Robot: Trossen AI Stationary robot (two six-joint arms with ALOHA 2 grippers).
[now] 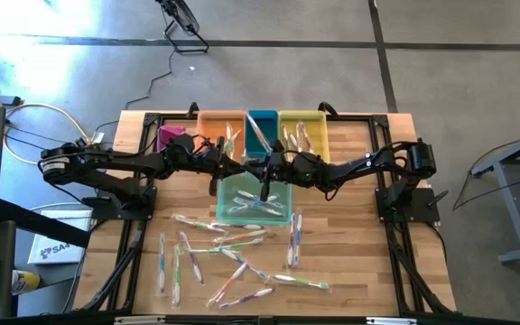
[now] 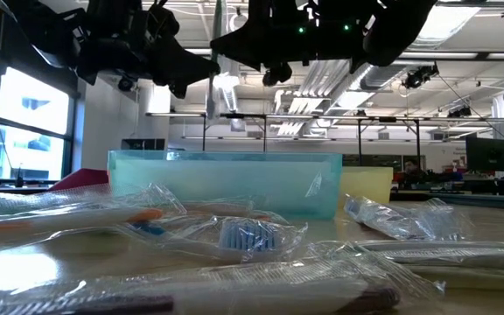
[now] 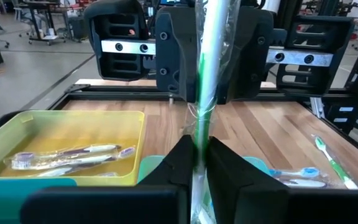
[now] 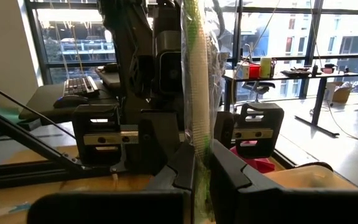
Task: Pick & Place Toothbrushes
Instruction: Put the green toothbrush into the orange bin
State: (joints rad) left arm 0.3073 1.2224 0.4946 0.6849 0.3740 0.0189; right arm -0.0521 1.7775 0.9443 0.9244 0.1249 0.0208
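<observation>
Our left pincer (image 3: 197, 171) and right pincer (image 4: 201, 168) both clamped on one green wrapped toothbrush (image 3: 205, 74) between us, above the light-green bin (image 1: 228, 188).

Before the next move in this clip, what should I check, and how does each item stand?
1. Left gripper shut on the green toothbrush: ok.
2. Right gripper shut on the same toothbrush: ok, so both jaws pinch it at once.
3. One gripper released for the handover: not ok.
4. Grippers clear above the pale bin: ok.
5. Which bin this toothbrush belongs in: cannot tell.
6. Table front cleared: not ok, loose toothbrushes lie there.
</observation>
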